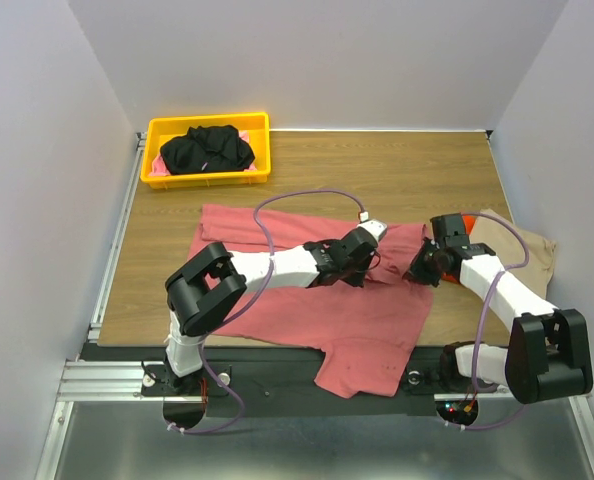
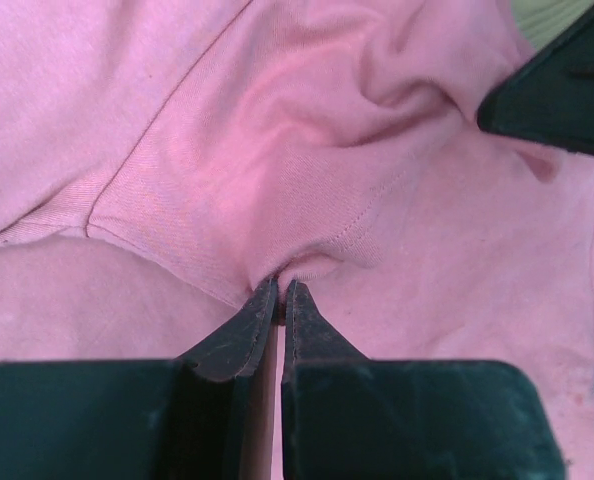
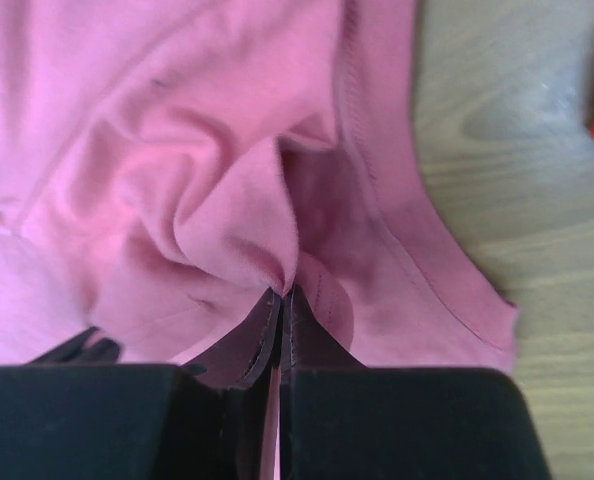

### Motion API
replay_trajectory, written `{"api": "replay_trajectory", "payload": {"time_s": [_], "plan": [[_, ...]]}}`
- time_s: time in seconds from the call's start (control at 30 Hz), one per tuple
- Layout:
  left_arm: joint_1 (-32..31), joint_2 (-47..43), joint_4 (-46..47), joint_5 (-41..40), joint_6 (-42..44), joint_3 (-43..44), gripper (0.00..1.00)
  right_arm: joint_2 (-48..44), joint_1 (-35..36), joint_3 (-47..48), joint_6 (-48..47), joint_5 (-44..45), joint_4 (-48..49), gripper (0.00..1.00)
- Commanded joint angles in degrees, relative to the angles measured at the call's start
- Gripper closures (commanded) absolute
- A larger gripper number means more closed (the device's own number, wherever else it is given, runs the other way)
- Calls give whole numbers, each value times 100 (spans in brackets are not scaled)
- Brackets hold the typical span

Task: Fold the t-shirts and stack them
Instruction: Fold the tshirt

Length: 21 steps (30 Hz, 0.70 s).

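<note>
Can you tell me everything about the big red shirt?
The dusty-red t-shirt looks like soft knit cloth with stitched seams. It lies spread out but wrinkled across the wooden table, and one end reaches past the near edge. The left gripper and right gripper are each shut on a pinch of it near its right side, bunching folds there.

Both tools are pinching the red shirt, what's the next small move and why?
Probably open both, the right just before the left. The left tool and right tool are each shut on the dusty-red t-shirt near its right side, the rest lying spread out; letting go leaves that side laid down.
</note>
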Motion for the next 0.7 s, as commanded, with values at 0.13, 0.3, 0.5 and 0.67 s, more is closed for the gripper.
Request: {"api": "replay_trajectory", "payload": {"time_s": [0.13, 0.3, 0.5, 0.67], "plan": [[-34, -425, -211, 117, 163, -92, 100, -125, -41, 359, -230, 337, -656, 95], [-34, -504, -308, 248, 172, -215, 100, -133, -50, 395, -310, 399, -841, 93], [-34, -469, -501, 153, 58, -347, 100, -20, -41, 237, -301, 548, -867, 91], [-34, -451, -677, 108, 58, -303, 38, 51, -41, 192, -222, 855, -867, 81]]}}
